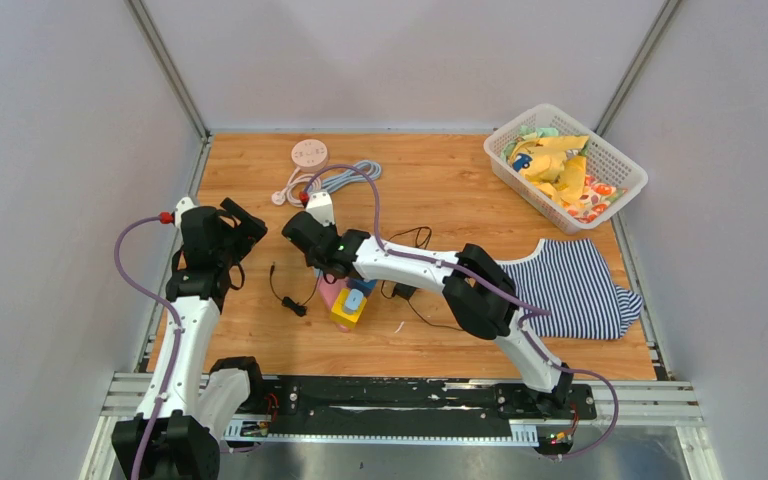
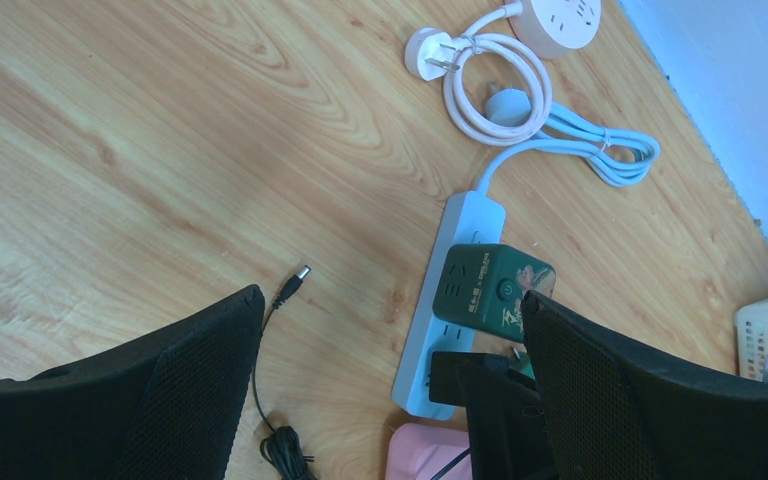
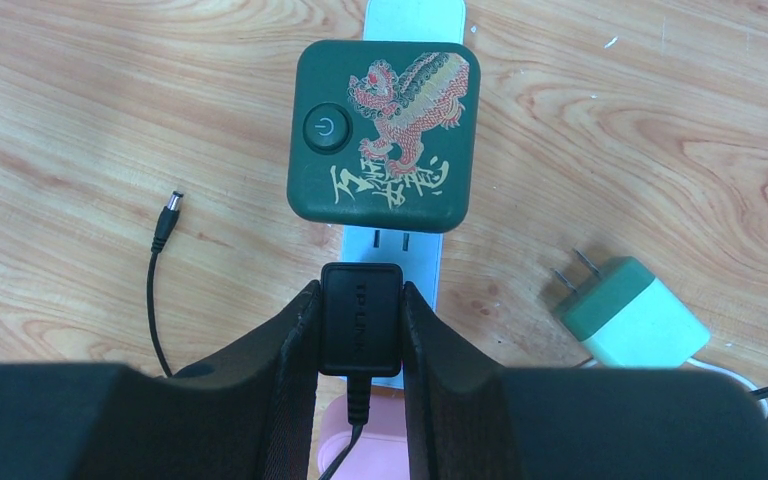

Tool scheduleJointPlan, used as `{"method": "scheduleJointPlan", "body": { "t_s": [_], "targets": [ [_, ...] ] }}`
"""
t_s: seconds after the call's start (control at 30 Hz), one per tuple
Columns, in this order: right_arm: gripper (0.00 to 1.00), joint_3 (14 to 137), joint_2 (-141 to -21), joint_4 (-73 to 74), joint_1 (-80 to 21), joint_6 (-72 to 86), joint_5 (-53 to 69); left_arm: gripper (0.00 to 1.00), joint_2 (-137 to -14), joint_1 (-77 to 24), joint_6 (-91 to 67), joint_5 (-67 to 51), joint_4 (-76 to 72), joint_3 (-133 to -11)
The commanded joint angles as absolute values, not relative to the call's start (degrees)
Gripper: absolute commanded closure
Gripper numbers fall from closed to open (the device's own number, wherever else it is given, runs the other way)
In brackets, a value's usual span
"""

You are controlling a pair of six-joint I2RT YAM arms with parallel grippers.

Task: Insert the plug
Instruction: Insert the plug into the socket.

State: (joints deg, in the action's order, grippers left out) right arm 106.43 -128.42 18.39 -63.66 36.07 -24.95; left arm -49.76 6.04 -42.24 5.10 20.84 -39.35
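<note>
Right claw [image 3: 360,300]: it is pinching narrow on the black plug [image 3: 361,318], one finger on each flank.
Left claw [image 2: 390,298]: it is hanging wide apart above the surface [image 2: 160,150], gripping nothing.
Plug location: it is sitting over the light blue power strip [image 3: 412,18], just beside the green cube [image 3: 384,130] plugged in there. I cannot tell whether it is touching the strip.
Long axis: the body is running lengthwise along the strip, with its cord trailing back between the fingers.
Facing: the labelled back is showing upward, so the prongs are probably pointing down at the strip. They are hidden.
Risk, misalignment: the prongs could be missing their slots, since nothing is showing them.
Risk, crowding: the cube's edge could be blocking or tilting the plug.
Risk, sliding: nothing is bracing the strip, so a downward push could be shifting it.
</note>
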Motion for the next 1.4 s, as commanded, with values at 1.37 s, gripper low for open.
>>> {"method": "scheduleJointPlan", "body": {
  "t_s": [1.37],
  "targets": [
    [1.00,92.1,-125.1,4.4,-60.2,15.7,0.1,0.11,-49.0,6.5,-42.5,2.5,18.5,-36.3]
  ]
}}
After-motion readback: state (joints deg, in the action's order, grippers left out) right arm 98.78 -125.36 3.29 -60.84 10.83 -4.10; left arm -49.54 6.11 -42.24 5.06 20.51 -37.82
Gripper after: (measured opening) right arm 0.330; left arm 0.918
